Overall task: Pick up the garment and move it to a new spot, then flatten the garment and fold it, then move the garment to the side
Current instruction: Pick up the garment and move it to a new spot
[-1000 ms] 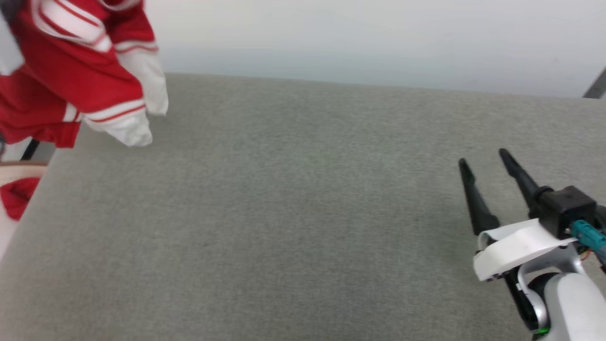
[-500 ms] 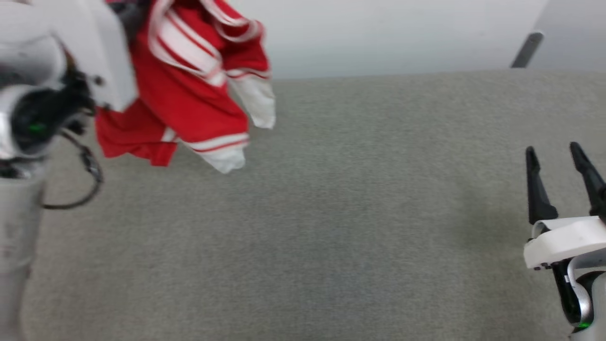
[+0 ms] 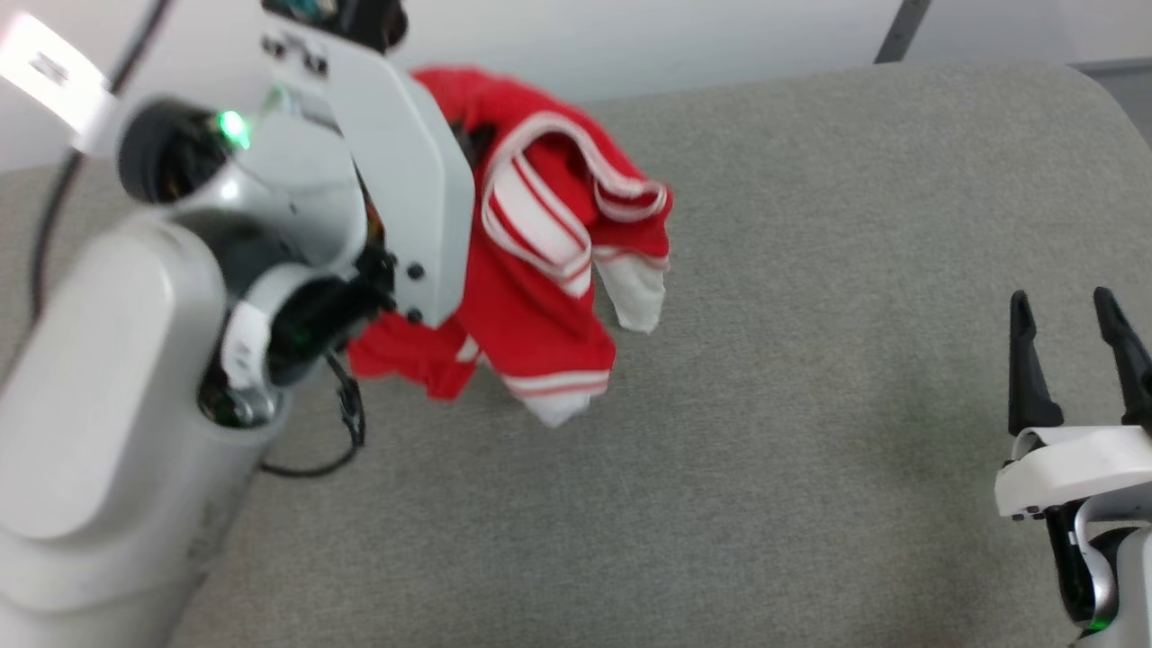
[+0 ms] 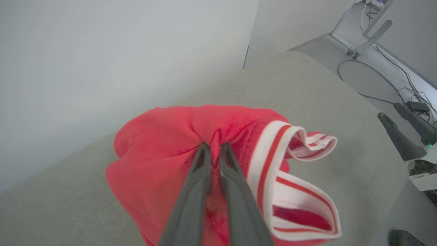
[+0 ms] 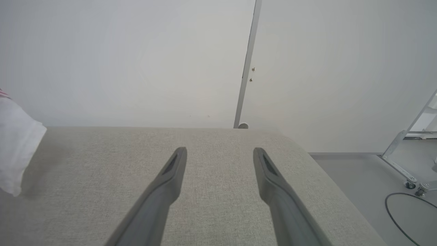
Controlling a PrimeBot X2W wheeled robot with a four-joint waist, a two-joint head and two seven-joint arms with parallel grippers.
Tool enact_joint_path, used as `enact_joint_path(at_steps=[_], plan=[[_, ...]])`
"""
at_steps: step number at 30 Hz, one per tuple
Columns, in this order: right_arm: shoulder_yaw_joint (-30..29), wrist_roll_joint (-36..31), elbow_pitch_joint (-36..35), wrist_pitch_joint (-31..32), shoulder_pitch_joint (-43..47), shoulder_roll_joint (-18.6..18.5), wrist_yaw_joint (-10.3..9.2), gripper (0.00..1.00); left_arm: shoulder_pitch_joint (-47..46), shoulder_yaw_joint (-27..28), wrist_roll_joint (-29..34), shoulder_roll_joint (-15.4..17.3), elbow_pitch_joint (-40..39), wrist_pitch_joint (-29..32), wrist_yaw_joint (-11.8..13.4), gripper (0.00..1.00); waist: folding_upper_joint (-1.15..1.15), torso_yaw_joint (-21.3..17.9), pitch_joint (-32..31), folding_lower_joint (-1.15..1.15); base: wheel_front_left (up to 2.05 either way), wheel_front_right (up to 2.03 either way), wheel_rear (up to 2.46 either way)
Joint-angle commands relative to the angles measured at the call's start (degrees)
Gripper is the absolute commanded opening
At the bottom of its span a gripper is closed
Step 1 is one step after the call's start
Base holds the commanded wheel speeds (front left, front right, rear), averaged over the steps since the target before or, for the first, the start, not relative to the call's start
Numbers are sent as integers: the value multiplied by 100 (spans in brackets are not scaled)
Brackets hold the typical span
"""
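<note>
Noting nearest: pale left arm (image 3: 117,405) at lower left of head view, green light lit at a joint. Right claw (image 3: 1060,301) at lower right, fingers spread wide, nothing between them, poised over grey padded table (image 3: 765,450). Same wide gap on right claw (image 5: 220,150) in its own wrist view.

Farther out: left claw (image 4: 213,147) pinched nearly shut on a fold of shirt (image 4: 160,153), red cloth puckered around the fingertips. Shirt (image 3: 540,306) raised off the table, hanging bunched beside the left wrist, over the table's left half, well apart from right claw. Bright red body. White sleeves dangling lowest. Red-and-white striped trim looped at collar and cuffs. Lowest sleeve tip close to the table; contact not clear. Edge of shirt (image 5: 13,147), a white sleeve end, at left margin of right wrist view.

Beyond: rounded far table corner, then plain white wall (image 5: 136,68).
</note>
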Motion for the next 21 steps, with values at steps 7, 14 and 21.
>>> enact_joint_path(at_steps=[7, 14, 21], plan=[[71, 10, 272, -184, 101, 157, 0, 100, 766, -277, -101, 26, 239, 17, -3, 0, 0, -227, 177, 0, 0, 0, 0], [154, 49, 546, -285, 66, 206, 0, 100, 1421, -523, -196, 16, 668, -103, -125, 0, 0, -255, 104, 0, 0, 0, 0], [285, 84, 692, -298, 84, 238, 0, 100, 1821, -742, -353, -61, 1374, -329, -481, 0, 0, -215, -46, 0, 0, 0, 0]])
